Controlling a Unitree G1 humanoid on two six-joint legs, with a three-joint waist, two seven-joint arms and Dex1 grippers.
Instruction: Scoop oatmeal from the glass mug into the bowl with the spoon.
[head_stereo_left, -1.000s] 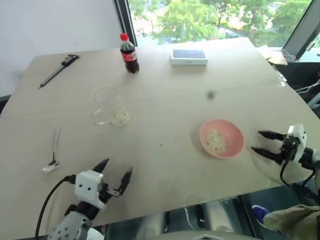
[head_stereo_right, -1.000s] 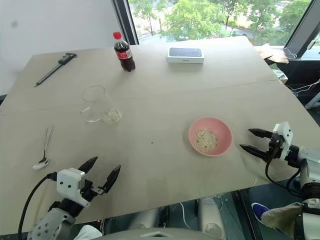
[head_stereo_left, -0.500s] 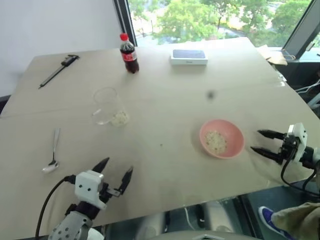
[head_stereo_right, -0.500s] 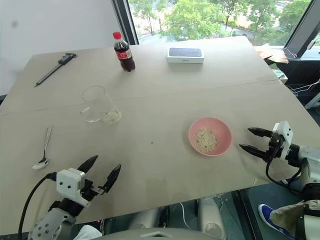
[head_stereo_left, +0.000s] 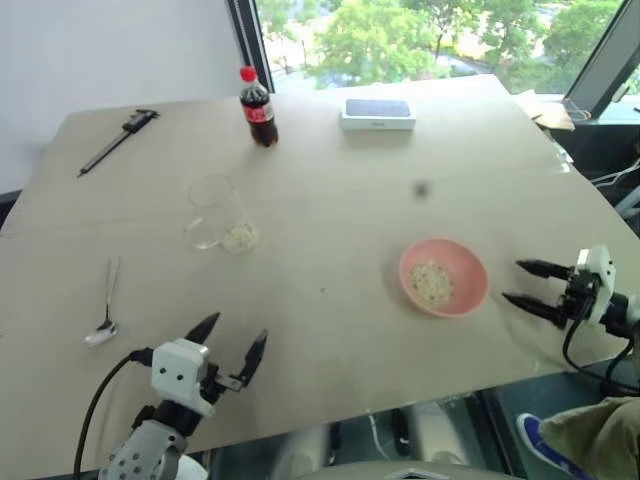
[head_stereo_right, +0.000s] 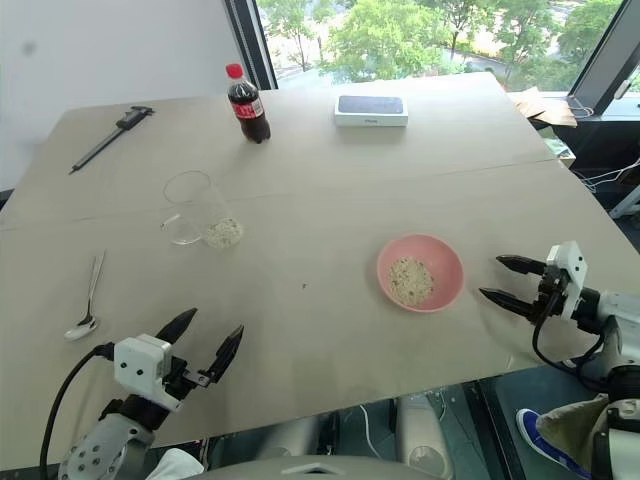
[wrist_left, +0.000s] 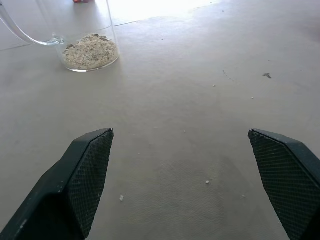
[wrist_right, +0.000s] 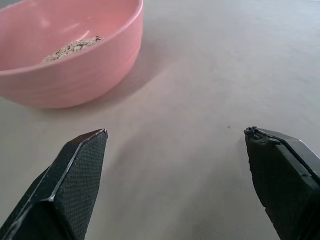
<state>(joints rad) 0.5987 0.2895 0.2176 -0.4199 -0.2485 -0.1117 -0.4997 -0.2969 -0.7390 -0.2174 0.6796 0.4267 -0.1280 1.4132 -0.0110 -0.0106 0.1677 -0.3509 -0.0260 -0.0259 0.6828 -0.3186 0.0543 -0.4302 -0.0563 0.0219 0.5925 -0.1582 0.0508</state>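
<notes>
On table (head_stereo_right: 330, 180): one glass mug (head_stereo_right: 192, 208), one bowl (head_stereo_right: 420, 272), one spoon (head_stereo_right: 87, 298); both grippers' jaws wide apart, empty.

Head stereo pair: high, looking forward and down over whole table (head_stereo_left: 330, 290). Left wrist: low, close, facing glass mug (wrist_left: 85, 40). Right wrist: low, close, facing bowl (wrist_right: 70, 75). Both shared with head views.

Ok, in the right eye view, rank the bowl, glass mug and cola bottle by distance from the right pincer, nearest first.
From the right pincer:
1. Bowl, just to its left.
2. Glass mug, across the table, left side.
3. Cola bottle, far edge by the window.
</notes>
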